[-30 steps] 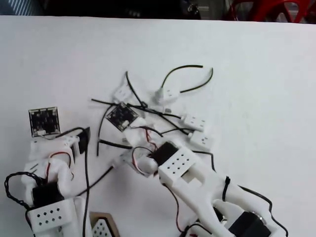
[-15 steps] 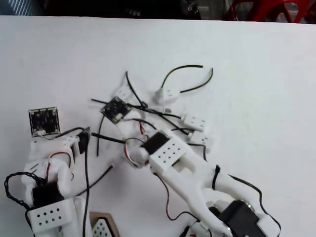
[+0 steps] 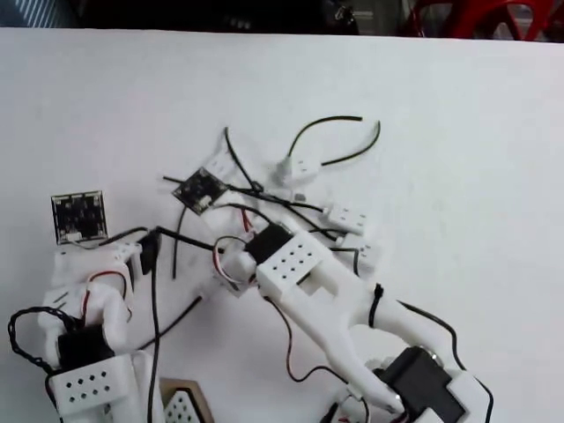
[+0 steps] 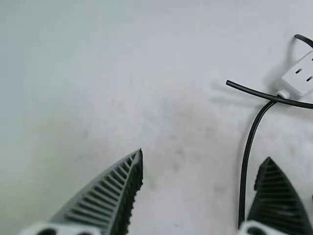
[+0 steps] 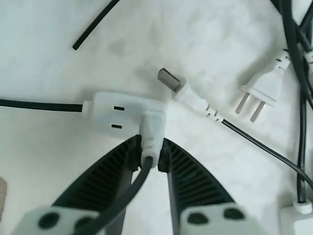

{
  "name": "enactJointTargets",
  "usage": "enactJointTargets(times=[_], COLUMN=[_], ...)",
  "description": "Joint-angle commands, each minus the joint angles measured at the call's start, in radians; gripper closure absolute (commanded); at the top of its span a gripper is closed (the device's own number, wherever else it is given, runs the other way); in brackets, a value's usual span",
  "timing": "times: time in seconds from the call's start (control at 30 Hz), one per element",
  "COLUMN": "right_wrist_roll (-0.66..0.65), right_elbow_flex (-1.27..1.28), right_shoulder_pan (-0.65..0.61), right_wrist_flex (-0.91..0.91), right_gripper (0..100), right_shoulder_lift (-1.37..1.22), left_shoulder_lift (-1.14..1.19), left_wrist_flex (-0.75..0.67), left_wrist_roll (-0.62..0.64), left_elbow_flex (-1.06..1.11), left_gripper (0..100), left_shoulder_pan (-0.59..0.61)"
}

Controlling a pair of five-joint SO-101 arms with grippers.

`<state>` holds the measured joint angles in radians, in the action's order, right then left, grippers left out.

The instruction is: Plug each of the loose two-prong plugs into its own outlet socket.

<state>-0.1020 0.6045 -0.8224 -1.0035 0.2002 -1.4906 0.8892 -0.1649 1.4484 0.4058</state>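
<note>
My right gripper is shut on a white plug, which sits against the side of a white outlet socket with two free slots facing up. Whether its prongs are seated I cannot tell. A loose two-prong plug lies nearby, and a second loose plug lies just past the socket. In the high view the right arm's wrist block covers that spot. More white sockets lie among tangled black cables. My left gripper stands open over bare table, a black cable beside one finger.
Two black circuit boards are mounted on the arms, one at each gripper. Another socket lies ahead of the left gripper. Open table stretches toward the far edge and to the right.
The right arm has swung left and farther from the near edge with the plug. The circuit board on the right arm shifted up-left. The left arm has not moved.
</note>
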Motion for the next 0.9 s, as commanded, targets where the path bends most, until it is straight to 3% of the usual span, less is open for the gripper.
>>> enactJointTargets(times=[0.0, 0.37, 0.87], right_wrist_roll=[-0.008, 0.034, 0.034], right_elbow_flex=[-0.017, -0.081, -0.097], right_shoulder_pan=[-0.001, -0.004, -0.002], right_wrist_flex=[-0.005, -0.093, -0.061], right_gripper=[98.1, 98.1, 98.1], right_shoulder_lift=[0.039, 0.039, -0.065], left_shoulder_lift=[-0.013, -0.013, -0.013], left_wrist_flex=[-0.025, -0.025, -0.025], left_wrist_roll=[-0.006, -0.006, -0.006], left_elbow_flex=[-0.006, -0.006, -0.006], left_gripper=[65, 65, 65], left_shoulder_pan=[0.008, 0.008, 0.008])
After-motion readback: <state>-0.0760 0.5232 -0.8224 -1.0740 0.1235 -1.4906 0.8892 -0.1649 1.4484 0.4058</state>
